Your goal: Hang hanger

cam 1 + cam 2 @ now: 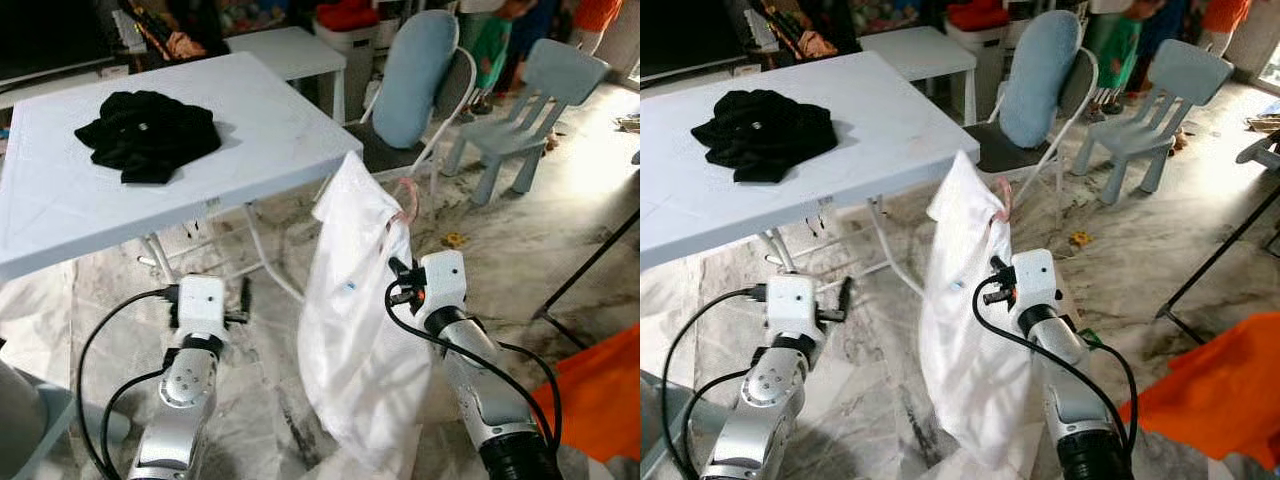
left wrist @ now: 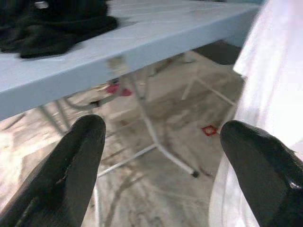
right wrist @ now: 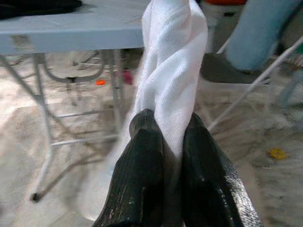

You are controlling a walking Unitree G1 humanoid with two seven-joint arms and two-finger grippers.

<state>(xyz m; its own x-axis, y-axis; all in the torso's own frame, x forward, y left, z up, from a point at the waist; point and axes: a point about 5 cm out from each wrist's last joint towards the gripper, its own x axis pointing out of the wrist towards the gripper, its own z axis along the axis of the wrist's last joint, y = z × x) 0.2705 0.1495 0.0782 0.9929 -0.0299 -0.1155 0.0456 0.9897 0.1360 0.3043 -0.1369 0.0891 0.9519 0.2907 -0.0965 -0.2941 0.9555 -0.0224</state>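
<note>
**Carrying a hangered white garment, no rail in reach**

Mid-carry, judging by the frames: right gripper (image 3: 173, 142) pinched tight on a twisted fold of the white garment (image 1: 355, 330), both black fingers (image 3: 142, 165) pressed together with cloth squeezed between them. Draped over a pink hanger (image 1: 405, 200), whose hook and shoulder peek out just above the gripper at the top of the cloth. Hanging free below the grip, bulk of the fabric trailing down beside the right forearm toward the marble floor (image 1: 500, 250).

Right arm raised forward, elbow bent, wrist tilted up, holding the load just past the corner of the white folding table (image 1: 250, 120), which stands ahead of both grippers. On that table, well ahead of the left gripper, a black garment (image 1: 148, 133) in a heap.

Left gripper (image 2: 161, 156) moving and empty, fingers spread wide, low and forward under the table edge, white cloth just beside one finger.

Next move, likely: left gripper coming in to the white garment; later, finding a rail or rod, none visible here; then lifting the hook clear and over it. Risk: grip on cloth, not hanger, so possible slipping.
</note>
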